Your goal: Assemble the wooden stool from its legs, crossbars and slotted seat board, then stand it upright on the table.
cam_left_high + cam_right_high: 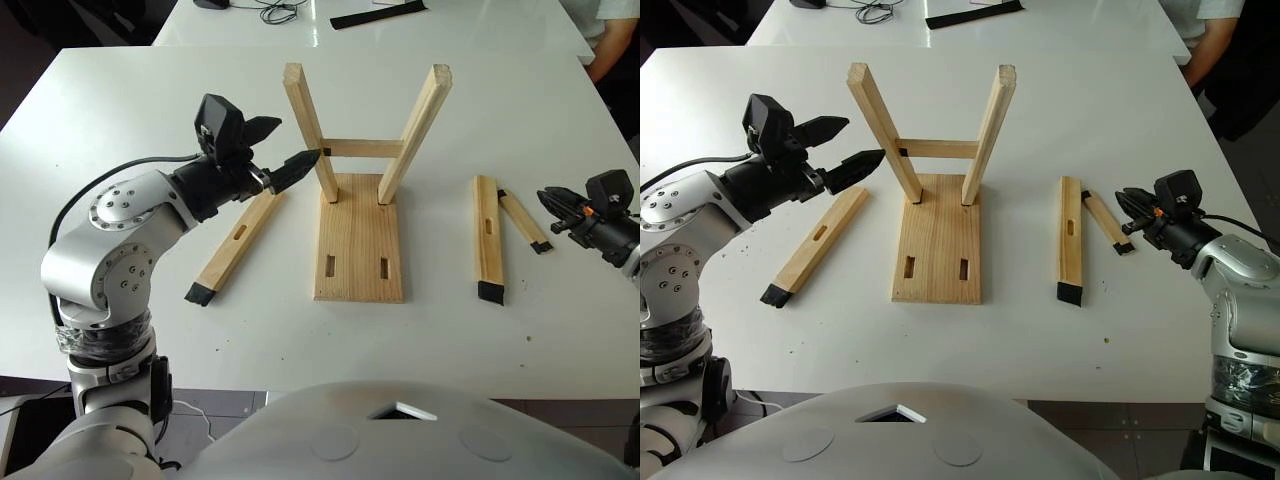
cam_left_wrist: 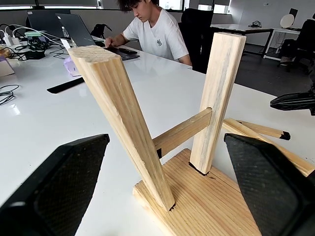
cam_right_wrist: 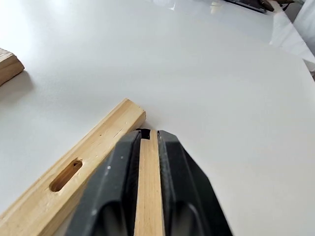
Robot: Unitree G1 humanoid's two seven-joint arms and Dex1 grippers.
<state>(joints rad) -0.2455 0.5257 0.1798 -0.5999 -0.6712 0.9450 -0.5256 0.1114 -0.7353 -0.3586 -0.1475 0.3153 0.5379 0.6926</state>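
I am holding my left end effector (image 1: 865, 138) spread wide just left of the half-built stool at frame centre. There the seat board (image 1: 937, 250) is lying flat, its long axis running top to bottom, with two upright legs (image 1: 883, 130) splaying apart above a joining crossbar (image 1: 938, 149). My right end effector (image 1: 1126, 213) is sitting at the short loose crossbar (image 1: 1105, 220), which is slanting beside the right loose leg (image 1: 1070, 235), and it is nearly shut but not gripping the bar.
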